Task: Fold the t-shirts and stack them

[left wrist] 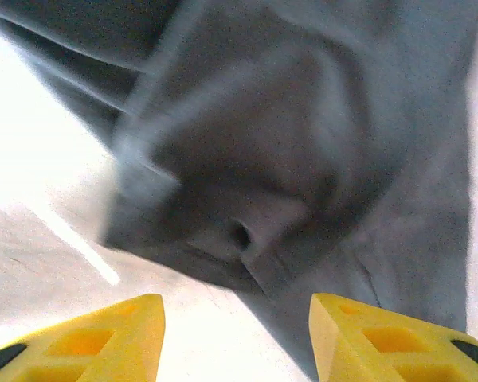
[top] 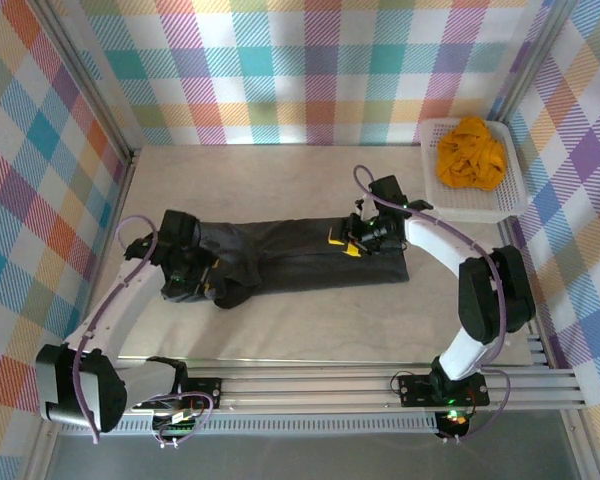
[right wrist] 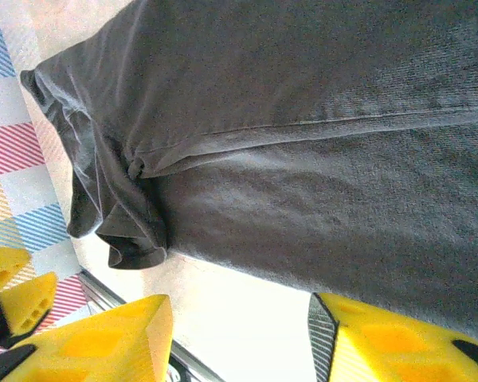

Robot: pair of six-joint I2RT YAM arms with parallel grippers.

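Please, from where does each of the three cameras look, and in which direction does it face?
Top external: sits above and behind the arms, facing down on the table. It shows both arms, with the left gripper and right gripper over the grey t-shirt.
Left wrist: sits on the left wrist, facing down, close and blurred, at a bunched end of the grey t-shirt. Its yellow fingers stand apart.
Right wrist: sits on the right wrist, facing the shirt's sleeve and seam. Its yellow fingers stand apart.
Shared: both wrist views see the grey t-shirt on the pale table.
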